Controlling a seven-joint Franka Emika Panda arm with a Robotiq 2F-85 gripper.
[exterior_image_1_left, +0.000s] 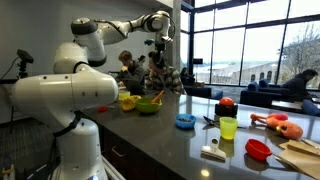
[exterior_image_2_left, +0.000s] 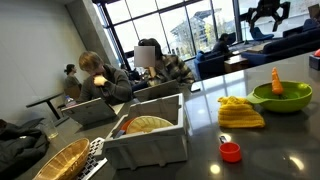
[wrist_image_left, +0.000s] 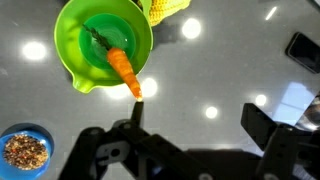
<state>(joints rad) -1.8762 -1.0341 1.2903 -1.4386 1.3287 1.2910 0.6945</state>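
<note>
**Hand poised above carrot bowl**

Fingers (wrist_image_left: 268, 130) of the hand (wrist_image_left: 190, 135), nearest the wrist lens: spread wide, holding nothing. Blue dish (wrist_image_left: 25, 150), seeds, lower left. Green bowl (wrist_image_left: 72, 40), on the grey surface (wrist_image_left: 220, 70), holding carrot (wrist_image_left: 124, 68). Step: approach. Next move calls for descending over the carrot.

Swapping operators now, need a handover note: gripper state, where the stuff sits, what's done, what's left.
Gripper: open, holding nothing, raised above the counter.
Carrot: lies in the green bowl, tip leaning over the rim.
Yellow cloth: on the counter just beyond the bowl.
Blue bowl: off to the side, with brown bits inside.
Done: no grasp made.
Left: probably lower onto the carrot and close; it is the nearest thing under the fingers.
</note>
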